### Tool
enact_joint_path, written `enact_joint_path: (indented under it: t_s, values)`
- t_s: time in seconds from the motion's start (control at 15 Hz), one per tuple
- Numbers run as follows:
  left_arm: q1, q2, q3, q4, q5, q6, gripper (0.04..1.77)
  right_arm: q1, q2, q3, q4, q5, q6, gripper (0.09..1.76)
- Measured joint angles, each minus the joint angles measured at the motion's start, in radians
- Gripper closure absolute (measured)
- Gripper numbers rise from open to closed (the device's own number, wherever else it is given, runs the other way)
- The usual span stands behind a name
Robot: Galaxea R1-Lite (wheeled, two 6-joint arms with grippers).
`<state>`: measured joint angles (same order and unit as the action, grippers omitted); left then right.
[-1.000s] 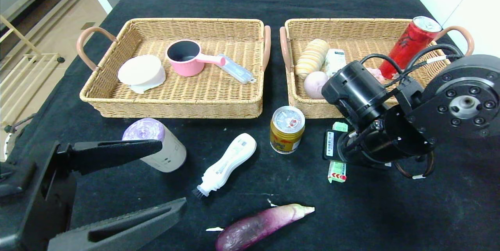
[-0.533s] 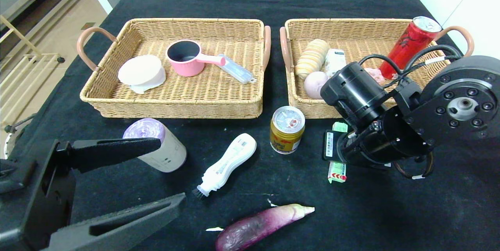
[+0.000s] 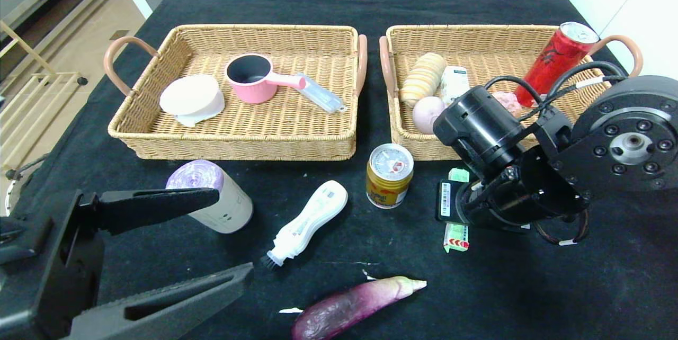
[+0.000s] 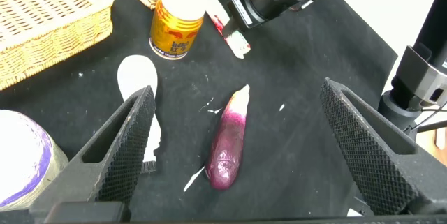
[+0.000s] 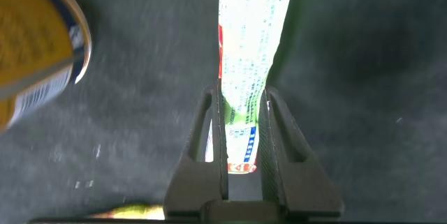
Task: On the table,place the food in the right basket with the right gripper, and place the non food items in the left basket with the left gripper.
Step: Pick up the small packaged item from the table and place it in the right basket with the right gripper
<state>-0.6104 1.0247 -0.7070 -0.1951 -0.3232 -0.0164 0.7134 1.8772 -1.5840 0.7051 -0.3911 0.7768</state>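
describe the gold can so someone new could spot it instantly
Find the right basket on the table. Just outside its near-left corner stands the gold can, upright. It is the only short yellow can; the red can is tall and stands inside the basket.

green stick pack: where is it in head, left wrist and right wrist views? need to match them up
Head view: green stick pack on the table, mostly hidden under the right gripper, right of the gold can.
Left wrist view: same pack lies beside the gold can.
Right wrist view: pack fills the centre, clamped between the fingers.
Shared landmark: the gold can.
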Motion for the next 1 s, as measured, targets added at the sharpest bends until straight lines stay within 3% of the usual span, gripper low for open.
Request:
enact_joint_path:
  t_s: [0.33,0.67,1.0]
  values:
    - [0.0,0.003,0.003,-0.001,0.0,0.006,0.09,0.03,-0.064,-0.031,0.089,-0.003,-0.025,1.49]
    - [0.0,0.002,0.004,-0.003,0.0,0.008,0.09,0.062,-0.138,-0.081,0.13,-0.05,-0.164,1.49]
    - [0.001,-0.003,0.001,-0.004,0.001,0.008,0.09,0.039,-0.156,-0.178,0.127,-0.058,-0.267,1.49]
